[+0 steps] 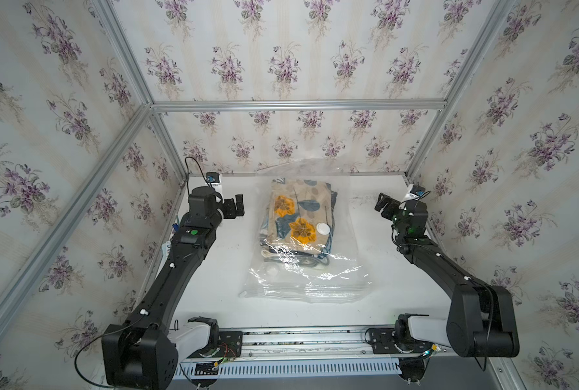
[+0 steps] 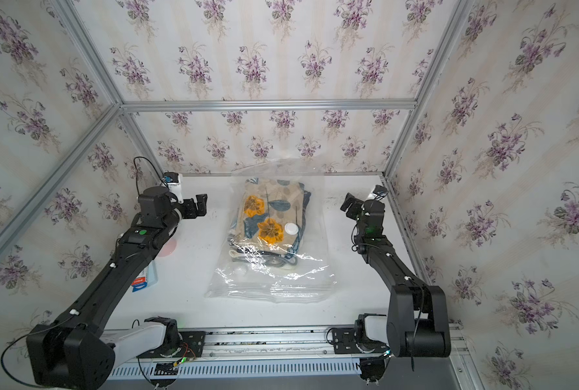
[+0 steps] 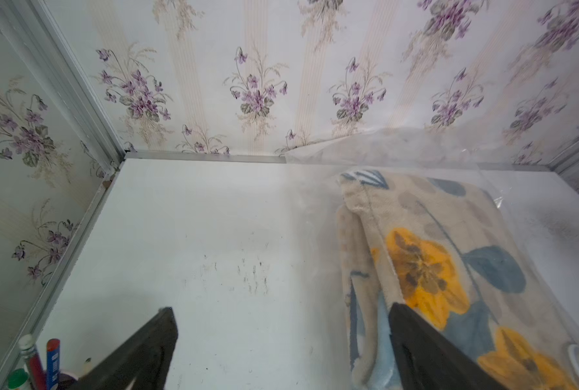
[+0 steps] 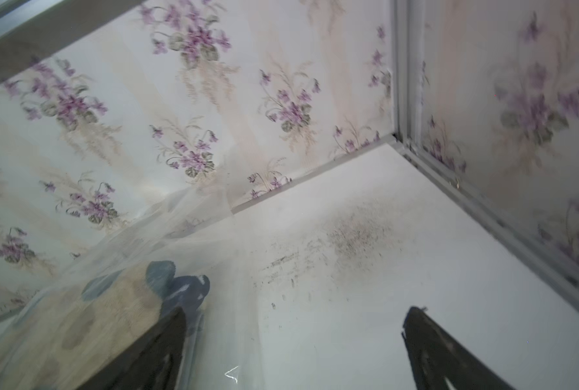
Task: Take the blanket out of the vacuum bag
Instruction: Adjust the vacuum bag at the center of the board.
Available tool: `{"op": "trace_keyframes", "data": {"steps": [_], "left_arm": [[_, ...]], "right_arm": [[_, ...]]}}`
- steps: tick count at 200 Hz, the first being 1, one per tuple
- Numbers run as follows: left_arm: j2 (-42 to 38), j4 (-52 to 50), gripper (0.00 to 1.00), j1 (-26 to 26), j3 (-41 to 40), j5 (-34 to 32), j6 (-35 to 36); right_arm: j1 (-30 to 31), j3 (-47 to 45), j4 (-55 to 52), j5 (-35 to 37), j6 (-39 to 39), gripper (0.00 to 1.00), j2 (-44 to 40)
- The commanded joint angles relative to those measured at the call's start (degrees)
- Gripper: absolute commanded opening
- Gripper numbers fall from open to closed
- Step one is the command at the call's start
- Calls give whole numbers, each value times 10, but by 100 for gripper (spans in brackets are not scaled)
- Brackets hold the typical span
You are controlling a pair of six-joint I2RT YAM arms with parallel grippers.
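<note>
Plainly empty, the left gripper (image 1: 235, 206) and right gripper (image 1: 381, 202) hover wide-fingered either side of the vacuum bag (image 1: 315, 287), whose slick film could slip, dragging the floral blanket (image 1: 298, 216) along.

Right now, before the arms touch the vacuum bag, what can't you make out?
Vacuum bag far end: open or sealed, untellable in both top views; clear plastic against wallpaper.
Fabric under the flowered blanket: glare hides it, top views.
Blue packet: left arm partly covers it, top view.
Pens: cut off, left wrist view.
</note>
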Motion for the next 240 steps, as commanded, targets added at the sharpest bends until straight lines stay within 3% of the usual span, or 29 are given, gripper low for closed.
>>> {"op": "trace_keyframes", "data": {"steps": [1, 13, 26, 43, 57, 72, 89, 106, 140, 187, 240], "left_arm": [[-27, -4, 100, -8, 1, 63, -13], [-35, -31, 100, -10, 19, 72, -27], [-36, -82, 100, -10, 55, 87, -57], [-31, -141, 100, -10, 85, 140, -65], [-24, -105, 100, -6, 26, 130, -126], [2, -56, 100, 6, -13, 240, -139], [39, -56, 100, 5, -4, 282, -151], [51, -82, 100, -3, 8, 264, -162], [-4, -59, 100, -24, -28, 234, -184], [70, -3, 97, -31, -73, 354, -207], [95, -27, 84, -83, -97, 266, -199]], "right_arm": [[-50, 27, -90, -163, 127, 81, 51], [-49, 51, -130, -151, 110, 66, 74], [-49, 43, -132, -160, 117, 60, 73], [-49, 15, -85, -216, 136, 59, 49], [-40, 4, -66, -244, 149, 60, 36], [-10, 8, -71, -260, 131, 60, 31], [41, 18, -94, -247, 97, 61, 29], [84, 21, -105, -235, 74, 63, 29], [144, 33, -110, -243, 61, 65, 39], [187, 59, -99, -245, 75, 66, 96], [199, 87, -91, -258, 84, 66, 157]]}}
